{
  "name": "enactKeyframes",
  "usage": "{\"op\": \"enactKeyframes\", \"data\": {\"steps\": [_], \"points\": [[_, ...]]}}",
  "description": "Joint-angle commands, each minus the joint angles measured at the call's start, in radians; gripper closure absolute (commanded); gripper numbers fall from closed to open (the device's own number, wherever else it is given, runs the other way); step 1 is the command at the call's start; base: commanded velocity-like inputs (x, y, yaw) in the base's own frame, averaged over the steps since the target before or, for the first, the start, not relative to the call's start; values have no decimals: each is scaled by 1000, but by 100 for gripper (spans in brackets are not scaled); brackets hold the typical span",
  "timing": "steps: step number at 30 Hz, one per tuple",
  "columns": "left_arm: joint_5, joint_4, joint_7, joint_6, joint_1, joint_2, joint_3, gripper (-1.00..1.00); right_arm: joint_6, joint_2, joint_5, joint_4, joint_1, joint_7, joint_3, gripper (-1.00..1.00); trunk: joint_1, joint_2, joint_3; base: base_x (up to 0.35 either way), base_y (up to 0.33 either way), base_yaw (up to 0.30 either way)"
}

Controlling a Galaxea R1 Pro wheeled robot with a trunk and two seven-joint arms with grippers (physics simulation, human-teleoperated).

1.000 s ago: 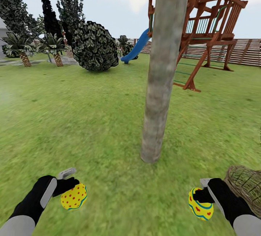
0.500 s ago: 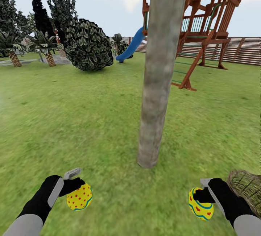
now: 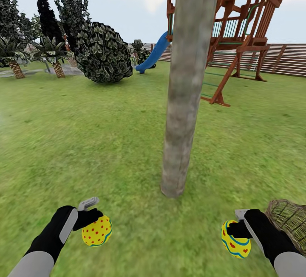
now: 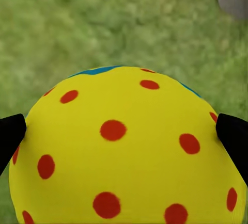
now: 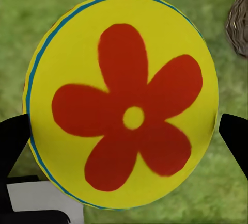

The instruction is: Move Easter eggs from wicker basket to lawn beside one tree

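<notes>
head view: both jaws grip eggs; wicker basket contents cannot be told

Yellow red-dotted egg, grey-brown trunk

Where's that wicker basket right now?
In the head view the basket sits on the grass at the lower right edge, just behind the right gripper with its egg, right of the tree trunk.

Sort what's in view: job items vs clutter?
Job: red-dotted yellow egg in left gripper; yellow egg with red hearts in right gripper; brown wicker basket; thick grey-brown tree trunk; green lawn.
Clutter: wooden playset; blue slide; slatted fence; round bush.
</notes>
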Motion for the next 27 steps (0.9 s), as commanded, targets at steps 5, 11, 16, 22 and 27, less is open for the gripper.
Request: {"op": "enactKeyframes", "data": {"steps": [5, 11, 16, 22, 27], "points": [[6, -1, 2, 5, -1, -3, 1, 100, 4, 0, 6, -2, 0, 7, 0, 100, 19, -36, -17, 0, 0, 0], [6, -1, 2, 5, -1, -5, 3, 100, -69, -1, 6, -1, 0, 13, 2, 100, 23, -43, -20, 0, 0, 0], [7, -3, 2, 5, -1, -5, 3, 100, -66, -1, 7, -1, 0, 10, 1, 100, 23, -43, -20, 0, 0, 0], [8, -3, 2, 5, -1, -5, 2, 100, -64, -1, 6, -1, 0, 9, -1, 100, 31, -57, -26, 0, 0, 0], [6, -1, 5, 5, -1, -9, 1, 100, -64, -1, 6, -1, 0, 9, -1, 100, 42, -78, -36, 0, 0, 0]]}}
